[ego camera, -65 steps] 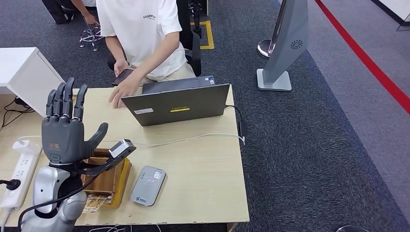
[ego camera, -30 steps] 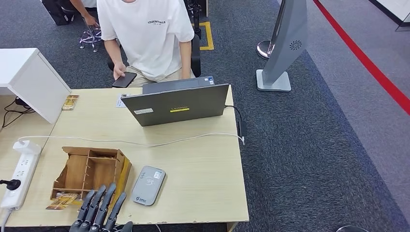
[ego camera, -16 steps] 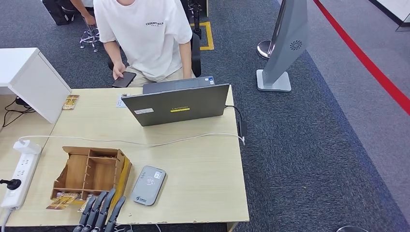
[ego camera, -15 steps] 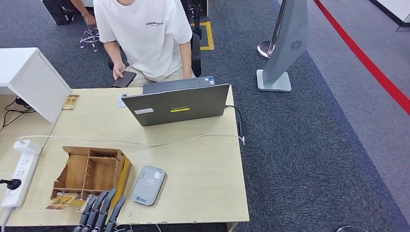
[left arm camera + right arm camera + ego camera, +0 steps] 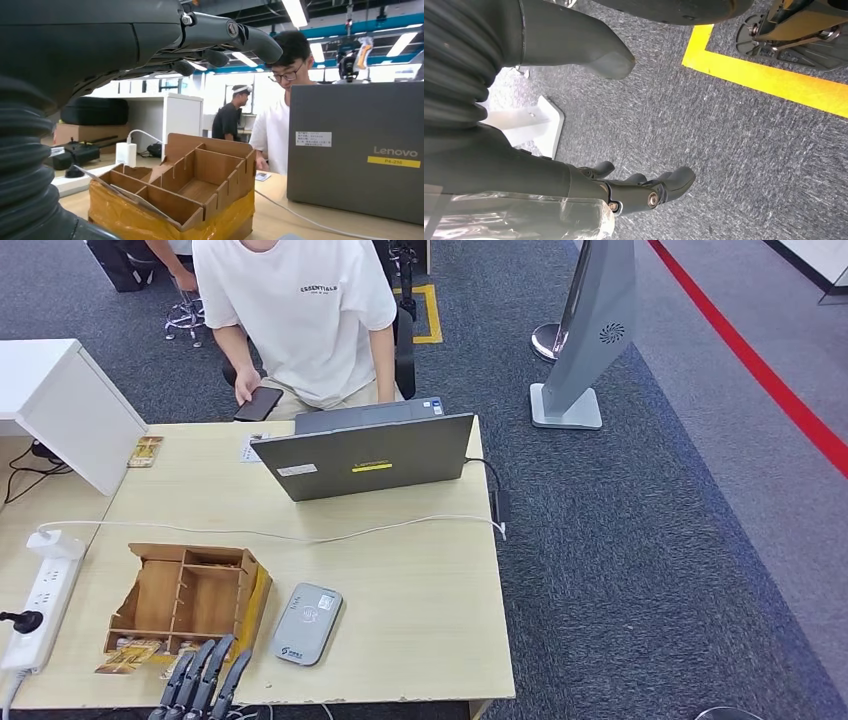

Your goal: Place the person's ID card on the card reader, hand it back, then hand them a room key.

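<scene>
The card reader (image 5: 306, 624) lies flat near the table's (image 5: 420, 620) near edge, just right of the wooden box (image 5: 190, 595); its long axis runs near to far, tilted slightly right at the far end. Two cards rest at the far left of the table: a patterned card (image 5: 146, 451) by the white cabinet (image 5: 60, 405), and a pale card (image 5: 250, 447) just left of the laptop (image 5: 365, 455).

The box has open compartments; some patterned cards (image 5: 130, 654) lie at its near left corner.

A white cable (image 5: 400, 525) crosses the table between laptop and box. A power strip (image 5: 38, 600) lies at the left. A person (image 5: 300, 310) sits behind the laptop holding a phone (image 5: 258, 403).

The left hand (image 5: 203, 687) hangs at the near edge, just near the box, fingers apart and holding nothing. The right hand (image 5: 634, 192) hangs over the floor, fingers loosely curled, empty.
</scene>
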